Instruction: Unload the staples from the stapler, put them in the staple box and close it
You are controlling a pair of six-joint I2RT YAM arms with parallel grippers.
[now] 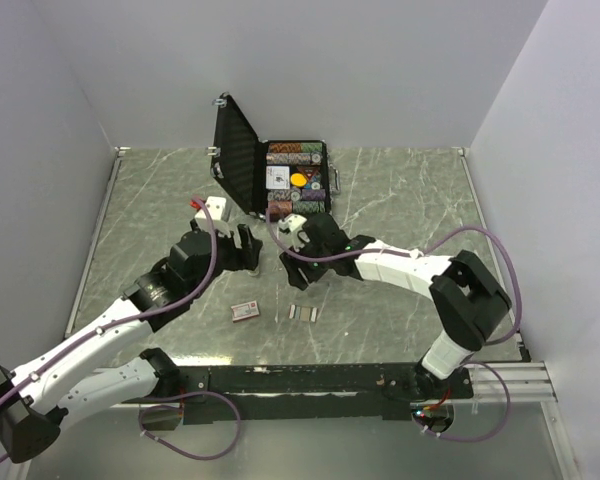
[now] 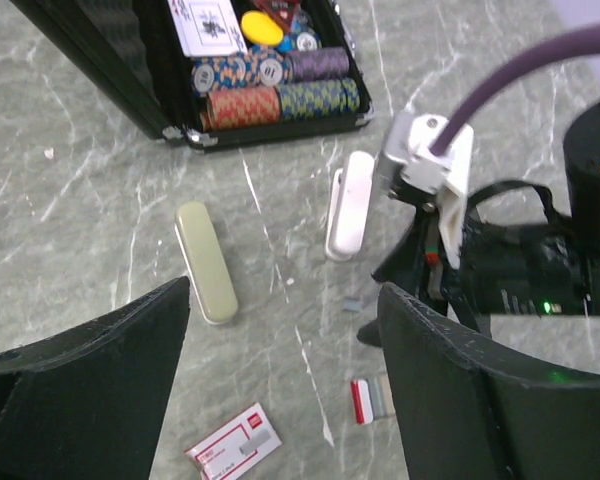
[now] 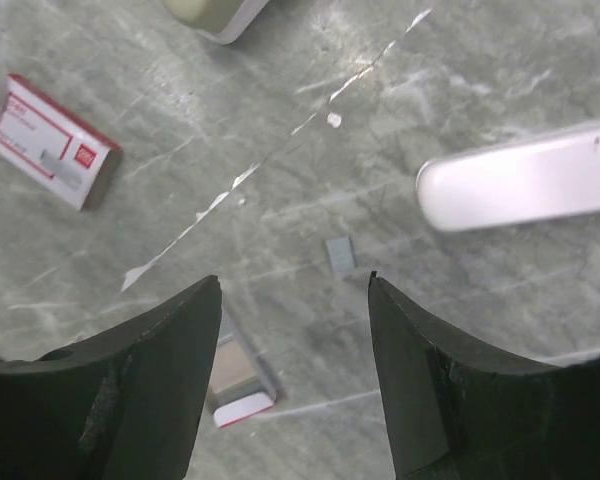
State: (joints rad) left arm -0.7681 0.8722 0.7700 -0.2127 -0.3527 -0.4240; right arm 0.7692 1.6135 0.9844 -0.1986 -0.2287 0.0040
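1. Apparently, the unloading is well under way: a short strip of staples [image 3: 341, 255] is seen on the table [image 3: 460, 60], just beside the white stapler [image 3: 520, 185], and further strips [image 1: 302, 313] are laid near the staple box [image 1: 245, 312].
2. Whether any staples are left inside cannot be told. A beige stapler [image 2: 205, 262] is laid apart from the white one, and whether these are two halves of one tool is not shown.
3. For the next move, one piece would probably have to be pinned by one gripper while its magazine is emptied by the other. Thin strips on the table would call for a low, careful pinch.
4. The left gripper [image 2: 283, 320] is poised above the table between the two pieces, its fingers [image 2: 100, 380] spread wide, and nothing is held or touched.
5. The right gripper [image 3: 293, 300] is poised over the loose strip, its fingers [image 3: 460, 380] likewise apart and empty.
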